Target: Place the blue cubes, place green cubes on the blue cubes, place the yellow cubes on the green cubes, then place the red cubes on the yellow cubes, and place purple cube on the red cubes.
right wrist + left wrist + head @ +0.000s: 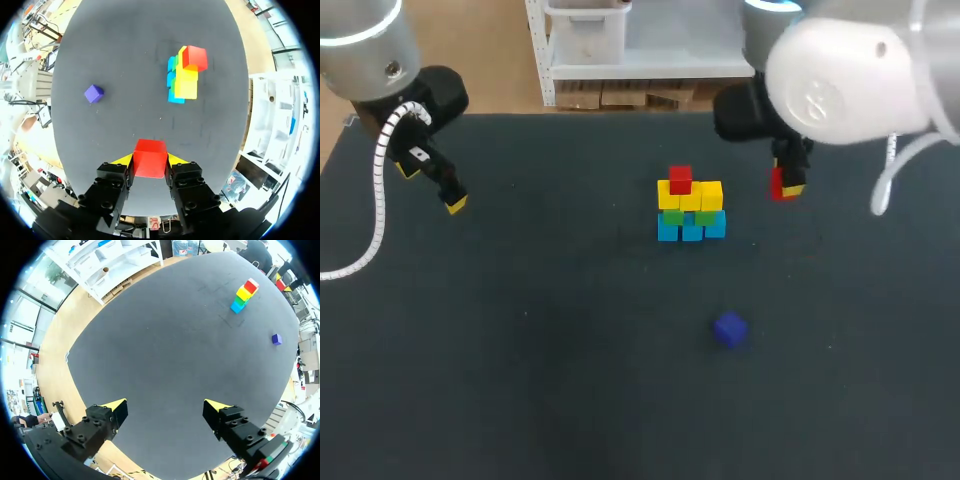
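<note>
A small stack stands mid-table: blue cubes at the base, green cubes on them, yellow cubes above, and one red cube on top at the left. The purple cube lies alone nearer the front. My right gripper hangs to the right of the stack, shut on a second red cube, held between its yellow tips. My left gripper is far to the left over bare mat, open and empty. The left wrist view shows the stack and the purple cube far ahead.
The dark mat covers the whole table. The stack and the purple cube are the only loose things on it.
</note>
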Controlling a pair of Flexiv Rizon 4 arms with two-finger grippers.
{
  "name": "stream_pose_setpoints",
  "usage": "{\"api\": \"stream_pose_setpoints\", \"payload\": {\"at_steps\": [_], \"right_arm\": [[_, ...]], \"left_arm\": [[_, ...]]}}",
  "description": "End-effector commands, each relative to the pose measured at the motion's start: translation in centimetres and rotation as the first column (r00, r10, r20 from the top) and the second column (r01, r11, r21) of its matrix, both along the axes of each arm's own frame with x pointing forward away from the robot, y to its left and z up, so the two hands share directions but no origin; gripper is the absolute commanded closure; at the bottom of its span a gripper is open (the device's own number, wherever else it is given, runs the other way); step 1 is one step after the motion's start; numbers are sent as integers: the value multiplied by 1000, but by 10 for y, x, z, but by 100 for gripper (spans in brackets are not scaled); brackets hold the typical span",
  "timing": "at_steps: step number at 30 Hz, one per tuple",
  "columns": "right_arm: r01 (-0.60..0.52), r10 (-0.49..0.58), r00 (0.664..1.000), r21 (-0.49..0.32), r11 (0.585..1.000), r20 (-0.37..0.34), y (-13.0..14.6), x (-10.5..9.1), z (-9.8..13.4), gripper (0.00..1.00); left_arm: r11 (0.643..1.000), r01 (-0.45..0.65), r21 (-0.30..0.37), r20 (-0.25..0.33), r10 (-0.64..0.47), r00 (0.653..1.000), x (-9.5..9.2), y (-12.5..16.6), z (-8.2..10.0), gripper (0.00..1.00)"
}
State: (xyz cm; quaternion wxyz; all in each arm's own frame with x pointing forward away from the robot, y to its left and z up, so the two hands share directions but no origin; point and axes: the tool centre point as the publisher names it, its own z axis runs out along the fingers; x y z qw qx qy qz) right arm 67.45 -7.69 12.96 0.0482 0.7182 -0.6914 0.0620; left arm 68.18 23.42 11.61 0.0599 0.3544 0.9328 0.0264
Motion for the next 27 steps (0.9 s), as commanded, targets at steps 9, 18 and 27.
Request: {"api": "stream_pose_setpoints", "payload": {"at_steps": [9,18,27], "right_arm": [[-40,40,998,-11,999,-47,31,22,-10,100],[-65,65,998,-8,998,-25,46,34,-10,100],[-90,90,996,10,996,-11,61,44,-18,100]], "left_arm": [[1000,2,-2,-3,-2,1000,2,1,0,0],[1000,2,-2,-3,-2,1000,2,1,0,0],[1000,2,-2,-3,-2,1000,2,1,0,0]]}}
